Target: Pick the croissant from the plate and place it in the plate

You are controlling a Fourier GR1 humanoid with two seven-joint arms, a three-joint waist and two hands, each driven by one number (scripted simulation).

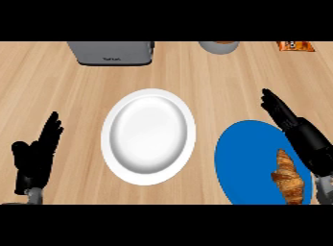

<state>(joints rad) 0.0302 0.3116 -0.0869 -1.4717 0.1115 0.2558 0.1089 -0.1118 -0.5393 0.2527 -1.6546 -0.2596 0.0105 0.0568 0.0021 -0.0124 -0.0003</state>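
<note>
A golden-brown croissant (288, 176) lies on the blue plate (247, 163) at the lower right, near that plate's right side. A white plate (149, 135) sits bare in the middle of the wooden counter. My right hand (300, 132) is open with straight fingers pointing up and left, hovering over the blue plate's upper right edge, just above and right of the croissant. At the lower left my left hand (38, 153) rests open, fingers up, apart from both plates.
A grey toaster (112, 52) stands at the back, left of centre. A round cup or bowl (220, 46) sits at the back centre-right, and an orange packet (295, 45) lies at the far right back edge.
</note>
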